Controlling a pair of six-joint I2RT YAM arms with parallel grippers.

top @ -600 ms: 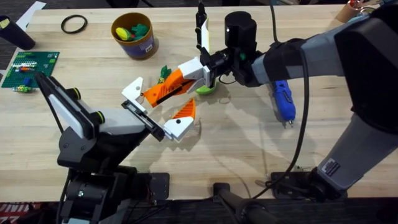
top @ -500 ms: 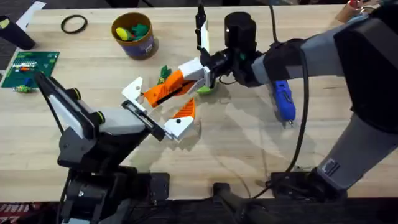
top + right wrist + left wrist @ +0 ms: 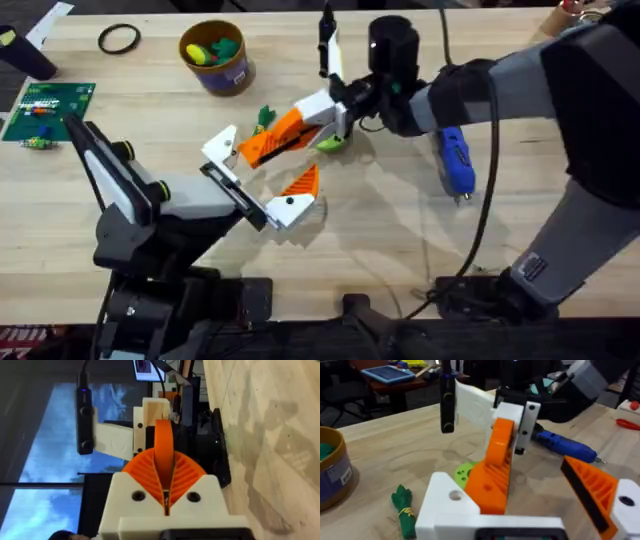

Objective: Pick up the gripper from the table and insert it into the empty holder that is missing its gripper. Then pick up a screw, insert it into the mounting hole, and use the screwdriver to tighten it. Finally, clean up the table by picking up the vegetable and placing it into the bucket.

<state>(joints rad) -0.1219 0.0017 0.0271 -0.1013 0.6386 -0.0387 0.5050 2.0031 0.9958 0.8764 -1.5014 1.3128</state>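
Pinching the gripper (image 3: 272, 140), right gripper (image 3: 322, 112) jaws are closed; left gripper (image 3: 253, 176) jaws spread.

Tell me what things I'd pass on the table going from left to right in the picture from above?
Green circuit board → black ring → bucket → vegetable → lime-green disc → screwdriver.
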